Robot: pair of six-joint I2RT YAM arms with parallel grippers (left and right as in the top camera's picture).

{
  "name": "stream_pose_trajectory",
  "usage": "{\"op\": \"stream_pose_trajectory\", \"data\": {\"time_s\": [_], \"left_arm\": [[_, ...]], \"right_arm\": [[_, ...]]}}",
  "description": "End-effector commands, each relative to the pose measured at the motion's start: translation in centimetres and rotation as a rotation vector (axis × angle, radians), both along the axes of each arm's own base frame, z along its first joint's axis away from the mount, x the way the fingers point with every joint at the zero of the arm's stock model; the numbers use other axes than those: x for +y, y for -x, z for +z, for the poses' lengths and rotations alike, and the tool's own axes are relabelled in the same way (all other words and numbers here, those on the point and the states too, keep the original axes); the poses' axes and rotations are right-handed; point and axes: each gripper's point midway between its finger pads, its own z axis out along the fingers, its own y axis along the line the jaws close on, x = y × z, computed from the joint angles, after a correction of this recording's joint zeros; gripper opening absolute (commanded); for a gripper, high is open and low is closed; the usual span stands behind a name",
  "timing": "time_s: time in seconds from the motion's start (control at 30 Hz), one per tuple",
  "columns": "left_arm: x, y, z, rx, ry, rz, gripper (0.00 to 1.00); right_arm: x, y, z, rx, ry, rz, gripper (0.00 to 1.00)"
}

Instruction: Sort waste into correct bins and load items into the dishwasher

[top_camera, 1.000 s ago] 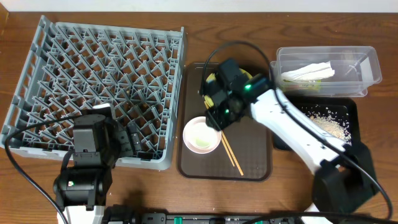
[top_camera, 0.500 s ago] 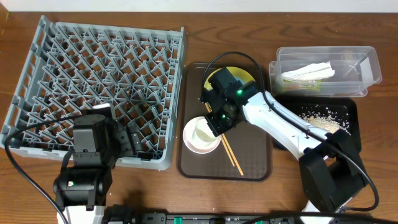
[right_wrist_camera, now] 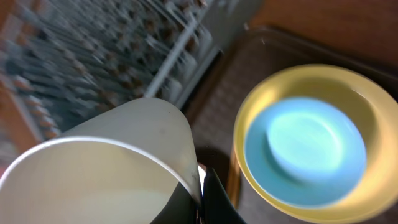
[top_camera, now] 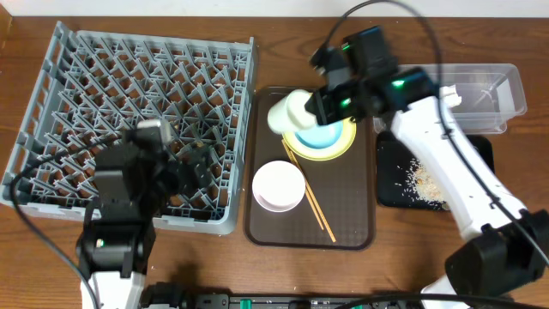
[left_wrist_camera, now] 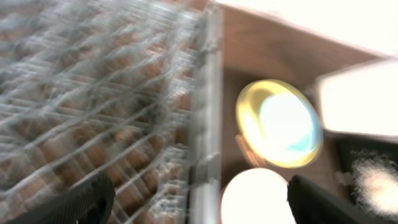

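My right gripper [top_camera: 310, 108] is shut on the rim of a cream cup [top_camera: 289, 110], held tilted above the far end of the brown serving tray; in the right wrist view the gripper [right_wrist_camera: 200, 186] pinches the cup wall [right_wrist_camera: 124, 155]. Just below it a light-blue bowl [top_camera: 322, 136] sits in the pale-yellow plate [top_camera: 341, 146]. The pinkish-white bowl [top_camera: 278, 185] and the chopsticks [top_camera: 316, 209] lie on the tray. My left gripper [left_wrist_camera: 202, 208] is open and empty above the grey dish rack's [top_camera: 129, 94] front right part, near its edge. Rice crumbs [top_camera: 420, 178] lie in the black tray [top_camera: 390, 184].
The brown serving tray [top_camera: 352, 225] lies between the rack and the bins. The clear tub [top_camera: 489, 86] stands at the far right, partly hidden by my right arm; I can see a bit of the white paper in it. The left wrist view is blurred.
My right gripper has lifted the cream cup out of the pinkish-white bowl and carried it up and toward the far side. My left arm has swung toward the right over the rack.
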Motion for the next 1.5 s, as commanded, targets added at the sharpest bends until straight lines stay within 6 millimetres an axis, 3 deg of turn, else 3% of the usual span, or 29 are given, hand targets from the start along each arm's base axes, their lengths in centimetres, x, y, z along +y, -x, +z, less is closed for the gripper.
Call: {"op": "stream_pose_trajectory", "data": {"time_s": [0.0,0.2,0.4,0.53,0.8,1.47], "left_arm": [[-5.0,0.2,2.3,-0.039,0.204,-0.278,0.92],[-9.4,0.5,6.1,-0.174,0.408,-0.652,0.92],[-10.2,0.2,7.8,-0.211,0.49,-0.754,0.91],[-10.6,1.1,9.4,-0.269,0.501,-0.837,0.91],[-11.9,2.5,11.3,-0.297,0.53,-0.929,0.91],[-12.6,2.9,11.5,-0.307,0.527,-0.958,0.8]], "right_arm": [[1.9,1.3,3.0,0.077,-0.246,0.1,0.01],[3.5,3.0,6.5,0.091,-0.454,0.252,0.01],[4.2,5.3,9.1,0.135,-0.606,0.385,0.01],[4.7,6.5,10.1,0.161,-0.66,0.443,0.01],[6.0,7.9,10.2,0.177,-0.663,0.489,0.01],[6.3,8.1,10.3,0.172,-0.663,0.501,0.01]]}}
